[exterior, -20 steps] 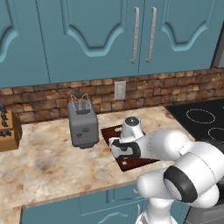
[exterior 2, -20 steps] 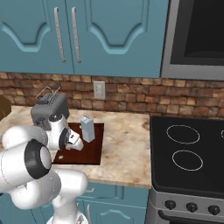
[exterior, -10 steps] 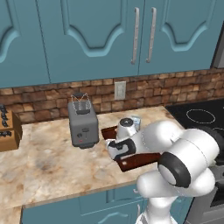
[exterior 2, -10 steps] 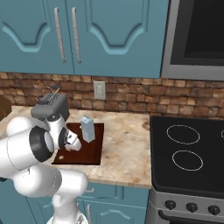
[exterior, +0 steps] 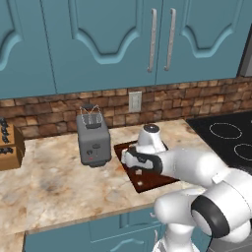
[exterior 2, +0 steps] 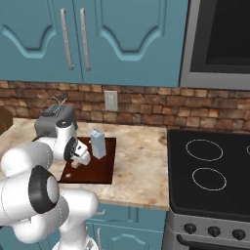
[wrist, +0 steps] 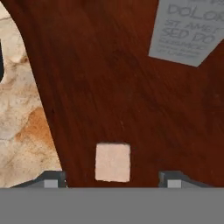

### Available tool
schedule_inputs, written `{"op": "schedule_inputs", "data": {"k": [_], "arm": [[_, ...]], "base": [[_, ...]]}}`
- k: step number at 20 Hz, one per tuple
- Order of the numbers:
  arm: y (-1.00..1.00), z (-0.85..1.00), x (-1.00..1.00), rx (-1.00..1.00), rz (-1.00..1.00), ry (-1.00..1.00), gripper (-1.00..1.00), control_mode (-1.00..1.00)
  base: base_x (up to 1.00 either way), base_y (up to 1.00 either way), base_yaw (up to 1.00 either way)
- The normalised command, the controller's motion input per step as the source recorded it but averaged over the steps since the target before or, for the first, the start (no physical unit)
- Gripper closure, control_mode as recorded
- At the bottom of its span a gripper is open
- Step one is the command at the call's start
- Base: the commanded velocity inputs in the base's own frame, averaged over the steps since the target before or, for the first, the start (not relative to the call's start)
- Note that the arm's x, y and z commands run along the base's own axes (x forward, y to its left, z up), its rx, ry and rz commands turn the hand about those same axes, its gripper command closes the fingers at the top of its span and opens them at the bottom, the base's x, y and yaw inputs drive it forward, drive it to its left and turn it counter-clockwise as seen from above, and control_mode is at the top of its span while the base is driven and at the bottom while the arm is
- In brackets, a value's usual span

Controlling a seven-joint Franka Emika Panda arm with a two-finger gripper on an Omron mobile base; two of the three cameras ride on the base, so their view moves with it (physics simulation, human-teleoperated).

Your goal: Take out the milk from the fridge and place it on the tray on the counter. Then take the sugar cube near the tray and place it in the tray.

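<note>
The dark brown tray lies on the marbled counter, right of the toaster. The pale grey-blue milk carton stands upright on the tray's far part. A small white sugar cube rests on the tray. My gripper hovers low over the tray's near end, open. Its fingertips stand wide on either side of the cube without touching it. The fridge is out of view.
A grey toaster stands just left of the tray. A wooden knife block sits at the counter's far left. The black stovetop lies to the right. Teal wall cabinets hang above the brick backsplash.
My hand has risen a little over the tray's near end, and the arm's elbow has swung. The milk and tray have stayed put.
</note>
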Motion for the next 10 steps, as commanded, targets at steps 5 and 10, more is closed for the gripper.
{"op": "schedule_inputs", "data": {"k": [5,10], "arm": [[-0.01,0.58,-0.55,0.07,0.00,-0.05,-1.00,-1.00],[0.00,0.56,-0.79,0.04,0.00,-0.11,-1.00,-1.00]], "base": [[0.00,0.00,0.00],[0.00,0.00,0.00]]}}
